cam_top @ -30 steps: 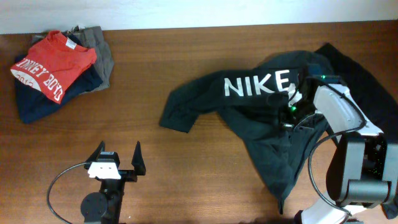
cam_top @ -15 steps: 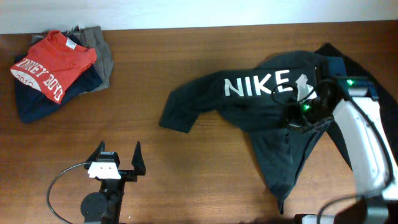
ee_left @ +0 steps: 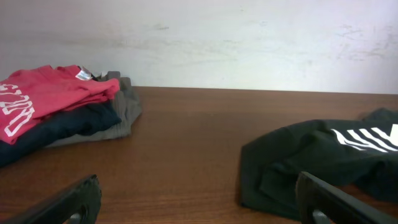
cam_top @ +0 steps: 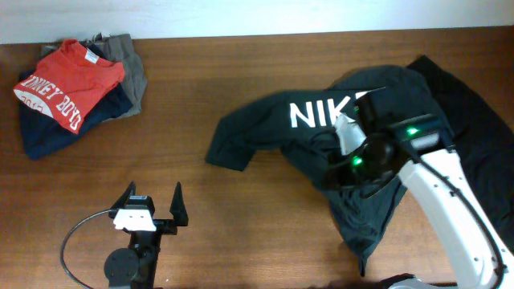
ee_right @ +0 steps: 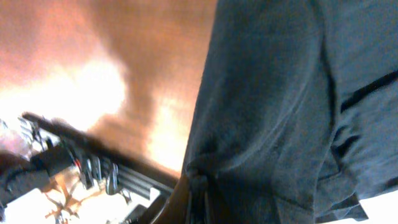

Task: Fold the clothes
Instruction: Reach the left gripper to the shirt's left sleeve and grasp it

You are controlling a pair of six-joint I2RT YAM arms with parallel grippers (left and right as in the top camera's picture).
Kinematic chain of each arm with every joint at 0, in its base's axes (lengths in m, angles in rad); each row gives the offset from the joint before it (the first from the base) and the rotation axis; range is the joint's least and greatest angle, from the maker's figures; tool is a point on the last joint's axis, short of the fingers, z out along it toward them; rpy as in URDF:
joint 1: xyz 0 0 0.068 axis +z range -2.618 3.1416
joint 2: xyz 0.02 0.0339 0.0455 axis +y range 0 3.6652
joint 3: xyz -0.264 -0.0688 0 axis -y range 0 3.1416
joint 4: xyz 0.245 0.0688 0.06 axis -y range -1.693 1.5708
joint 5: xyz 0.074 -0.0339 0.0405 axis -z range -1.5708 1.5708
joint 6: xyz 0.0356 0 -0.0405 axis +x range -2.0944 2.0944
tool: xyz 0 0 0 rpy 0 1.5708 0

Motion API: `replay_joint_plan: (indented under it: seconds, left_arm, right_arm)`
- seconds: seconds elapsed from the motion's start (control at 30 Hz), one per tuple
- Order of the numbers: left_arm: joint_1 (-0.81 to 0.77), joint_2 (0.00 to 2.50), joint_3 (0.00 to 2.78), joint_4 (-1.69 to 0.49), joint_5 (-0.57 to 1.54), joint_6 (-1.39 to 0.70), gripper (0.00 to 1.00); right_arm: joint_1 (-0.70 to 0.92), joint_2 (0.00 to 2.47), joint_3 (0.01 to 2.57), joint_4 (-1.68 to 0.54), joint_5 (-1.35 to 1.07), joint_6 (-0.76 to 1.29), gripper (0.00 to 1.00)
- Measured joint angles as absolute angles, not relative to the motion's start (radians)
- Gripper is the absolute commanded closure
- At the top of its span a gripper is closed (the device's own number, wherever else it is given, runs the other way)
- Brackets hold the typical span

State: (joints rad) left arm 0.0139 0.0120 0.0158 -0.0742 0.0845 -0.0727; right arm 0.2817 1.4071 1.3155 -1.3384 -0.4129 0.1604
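Observation:
The black T-shirt [cam_top: 265, 132] with white NIKE lettering lies crumpled at centre-right of the table, and my right arm covers the end of the lettering. My right gripper [cam_top: 344, 167] is lifted over the shirt's middle, shut on a pinch of its dark fabric [ee_right: 200, 184]. In the right wrist view the cloth hangs from the jaws and fills the right half of the frame. My left gripper [cam_top: 152, 205] rests near the front edge, open and empty, with the shirt's sleeve [ee_left: 292, 168] ahead to its right. Both left fingers show low in the left wrist view.
A folded pile sits at the back left: a red shirt with white lettering [cam_top: 68, 80] on a navy one [cam_top: 48, 132], with a grey garment [cam_top: 132, 68] behind. Another black garment [cam_top: 474, 120] lies at the right edge. Bare wood [cam_top: 241, 217] lies between the grippers.
My right arm has swung left and toward the front, dragging the pinched fabric over the shirt and hiding the last letter. The left arm has not moved.

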Motion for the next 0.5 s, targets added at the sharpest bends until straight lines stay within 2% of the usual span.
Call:
replay_joint_plan:
  seconds: [0.27,0.5]
  left_arm:
    - [0.014,0.012,0.015,-0.028,0.104,-0.073,0.01]
    - [0.014,0.010,0.014,0.274,0.358,-0.073,0.01]
  right_arm:
    - [0.436,1.407,1.304,-1.242,-0.409,0.220,0.97]
    - [0.479,1.407,1.304,-1.242,-0.409,0.237,0.96]
